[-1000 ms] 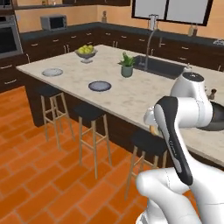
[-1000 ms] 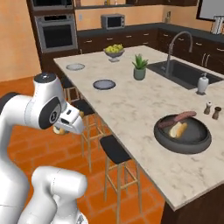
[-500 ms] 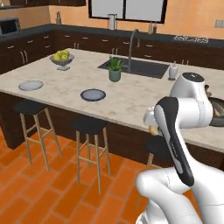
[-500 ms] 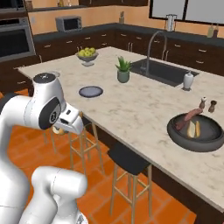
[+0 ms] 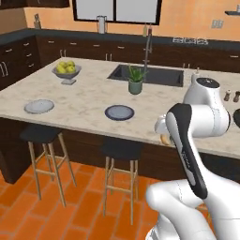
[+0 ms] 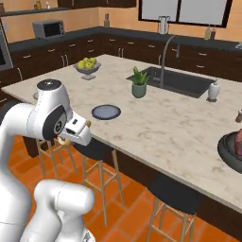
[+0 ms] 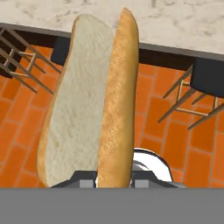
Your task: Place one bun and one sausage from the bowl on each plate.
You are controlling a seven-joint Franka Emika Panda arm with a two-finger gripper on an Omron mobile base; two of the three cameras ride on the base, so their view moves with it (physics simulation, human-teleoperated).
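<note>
We're gripping a bun [image 7: 92, 105] in the closed gripper [image 7: 114, 177], carrying it with both plates [image 5: 119, 112] bare and the bowl [image 6: 231, 151] holding a sausage.

We see open counter [image 5: 89, 101] around both plates [image 5: 119, 112] [image 5: 39, 106]. The plant [image 5: 135, 80] and fruit bowl [image 5: 67, 71] stand farther back, and stools [image 5: 123, 151] crowd below the near edge.

Orange brick floor [image 5: 70, 220] — dark cabinets [image 5: 61, 49], marble island [image 6: 156, 118], stools [image 5: 44, 136]
</note>
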